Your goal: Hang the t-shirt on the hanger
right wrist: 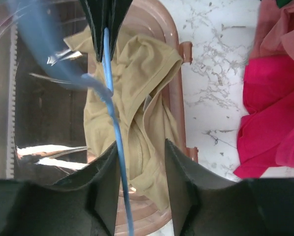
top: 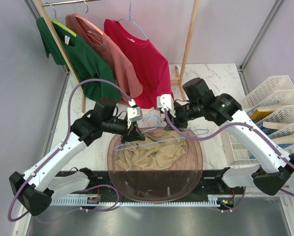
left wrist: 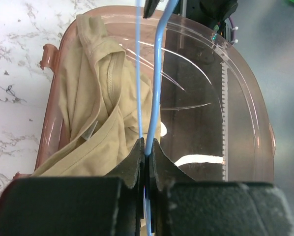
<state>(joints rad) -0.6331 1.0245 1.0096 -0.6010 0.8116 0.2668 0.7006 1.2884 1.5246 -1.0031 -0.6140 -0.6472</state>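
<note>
The tan t-shirt (top: 149, 157) lies crumpled in a brown see-through tub (top: 196, 169) at the table's near middle. The light-blue hanger (top: 154, 141) is held over the shirt at the tub's far edge. My left gripper (top: 136, 133) is shut on the hanger's wire, as the left wrist view (left wrist: 146, 148) shows, with the hanger (left wrist: 158, 73) running away over the t-shirt (left wrist: 95, 93). My right gripper (top: 172, 123) is open; in the right wrist view (right wrist: 141, 160) the hanger wire (right wrist: 113, 118) passes between its fingers, against the left one, above the t-shirt (right wrist: 147, 98).
A wooden rack at the back holds a green shirt (top: 83, 59), a salmon-pink shirt (top: 110, 49) and a red shirt (top: 142, 59), which hangs down to the table behind the grippers. White slotted trays (top: 277, 115) stand at the right edge. The tub's rim (right wrist: 177, 103) borders the marble table.
</note>
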